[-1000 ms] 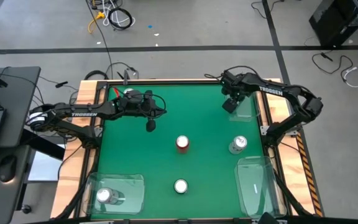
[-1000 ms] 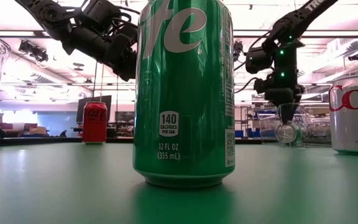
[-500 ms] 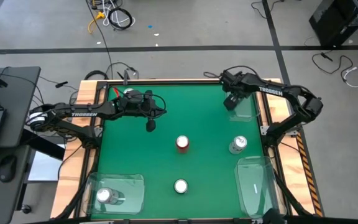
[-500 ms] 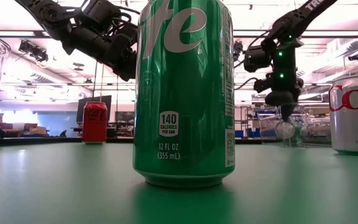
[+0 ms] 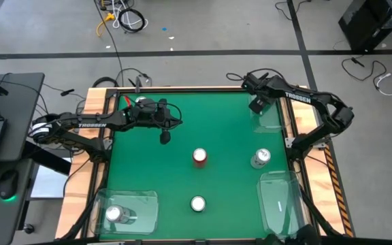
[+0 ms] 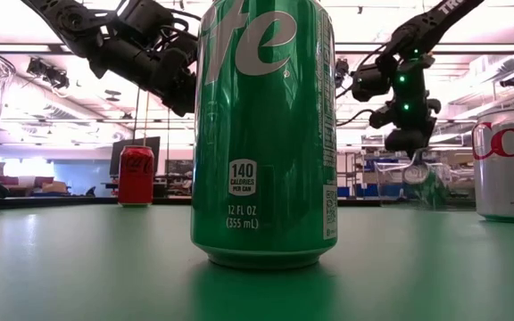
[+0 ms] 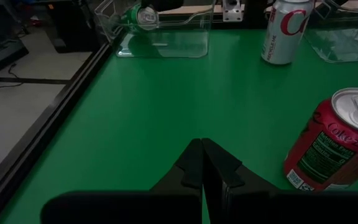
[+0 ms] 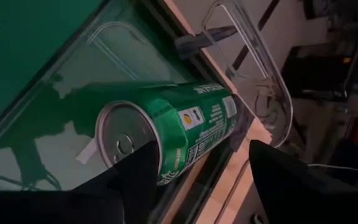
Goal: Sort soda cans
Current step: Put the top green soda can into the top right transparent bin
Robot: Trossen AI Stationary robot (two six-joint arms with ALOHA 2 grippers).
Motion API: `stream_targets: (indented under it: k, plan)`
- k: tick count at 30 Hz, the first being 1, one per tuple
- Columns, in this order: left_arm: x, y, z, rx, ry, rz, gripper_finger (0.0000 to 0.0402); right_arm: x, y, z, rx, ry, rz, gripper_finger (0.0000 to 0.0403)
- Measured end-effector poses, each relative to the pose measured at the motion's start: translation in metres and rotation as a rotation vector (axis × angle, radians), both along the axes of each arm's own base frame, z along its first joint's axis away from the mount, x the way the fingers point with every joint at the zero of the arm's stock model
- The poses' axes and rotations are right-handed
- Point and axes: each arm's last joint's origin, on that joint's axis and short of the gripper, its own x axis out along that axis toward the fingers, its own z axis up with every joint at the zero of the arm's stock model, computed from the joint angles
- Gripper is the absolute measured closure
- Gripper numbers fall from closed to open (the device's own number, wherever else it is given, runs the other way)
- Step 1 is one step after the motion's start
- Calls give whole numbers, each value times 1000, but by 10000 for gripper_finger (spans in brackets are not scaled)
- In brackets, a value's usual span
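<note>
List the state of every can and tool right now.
red can: upright on table
loose silver can: upright on table
near green can: upright on table
binned silver can: upright in left bin
far green can: on its side, far right bin
left tool: shut, empty
right tool: above far green can

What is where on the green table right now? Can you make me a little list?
right gripper: open, above the far right bin
lying green can: on its side inside that bin
left gripper: shut, holding nothing, over the table
standing on the table: red can, silver can, upright green can
</note>
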Motion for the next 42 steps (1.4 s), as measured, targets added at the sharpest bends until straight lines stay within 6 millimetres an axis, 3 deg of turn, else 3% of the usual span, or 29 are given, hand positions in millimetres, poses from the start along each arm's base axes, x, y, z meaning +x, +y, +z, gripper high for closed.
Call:
stream_targets:
  k: [14, 22, 26, 33, 42]
  plan:
    - [0, 0, 0, 1, 1, 6, 400, -8, -4, 24, -232, 76, -94, 175]
    - [0, 0, 0, 0, 0, 7, 400, -11, -15, 38, -266, 44, -107, 198]
    - [0, 0, 0, 0, 0, 7, 400, -11, -14, 36, -165, -11, -67, 204]
    - [0, 0, 0, 1, 0, 7, 400, -6, 2, 30, 253, -353, 40, 192]
    - [0, 0, 0, 1, 2, 7, 400, 6, 9, 22, 306, -291, 110, 149]
